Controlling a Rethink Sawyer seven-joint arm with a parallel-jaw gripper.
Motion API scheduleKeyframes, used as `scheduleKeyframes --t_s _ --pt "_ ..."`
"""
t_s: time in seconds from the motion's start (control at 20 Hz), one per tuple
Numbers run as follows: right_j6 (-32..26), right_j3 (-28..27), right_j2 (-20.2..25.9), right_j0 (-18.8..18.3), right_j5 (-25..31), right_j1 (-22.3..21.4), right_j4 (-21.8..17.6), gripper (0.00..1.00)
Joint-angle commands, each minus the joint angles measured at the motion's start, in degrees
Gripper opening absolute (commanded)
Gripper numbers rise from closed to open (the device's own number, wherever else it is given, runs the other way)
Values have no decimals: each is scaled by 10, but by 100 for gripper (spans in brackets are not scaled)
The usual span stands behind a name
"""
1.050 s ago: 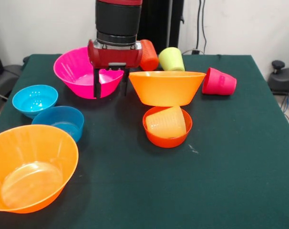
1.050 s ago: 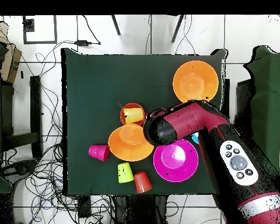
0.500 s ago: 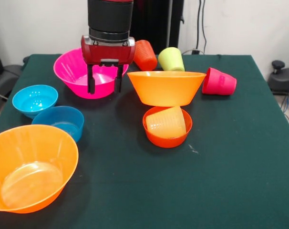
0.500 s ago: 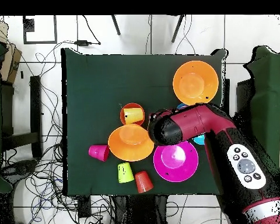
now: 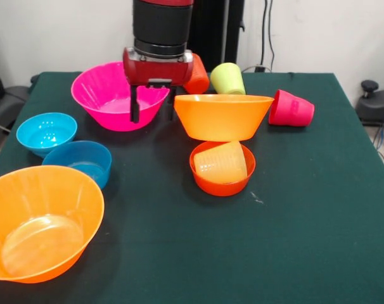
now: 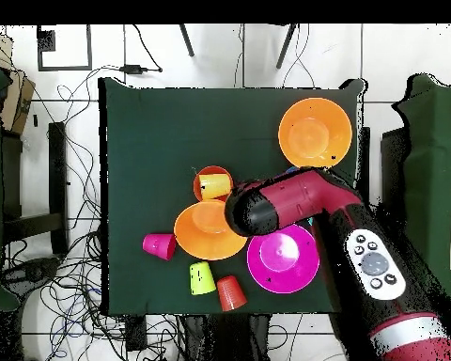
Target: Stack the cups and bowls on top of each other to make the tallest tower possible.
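My gripper hangs open and empty. One finger is in front of the large magenta bowl, the other beside the left rim of the middle large orange bowl. In front of that bowl a small red-orange bowl holds the pale yellow cup on its side. Orange, lime green and red-pink cups lie at the back. From overhead the arm hides the gripper, between the orange bowl and the magenta bowl.
A light blue bowl and a darker blue bowl sit at the left. A second large orange bowl stands at the front left corner. Bare green cloth covers the front right of the table.
In the front view the gripper has shifted only slightly right, still at the right side of the magenta bowl, next to the middle orange bowl. It stays open. No cup or bowl has moved.
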Motion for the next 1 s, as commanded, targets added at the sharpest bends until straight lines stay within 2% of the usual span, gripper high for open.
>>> scheduleKeyframes --t_s 0.05,0.2,0.25,0.45,1.0 --pt "129 -40 -54 90 0 9 18 100" --pt "140 -68 -75 125 15 2 15 100" --pt "143 -84 -87 139 19 0 2 100" --pt "141 -122 -119 171 41 -3 -7 100" --pt "126 -197 -192 218 69 30 -16 100"
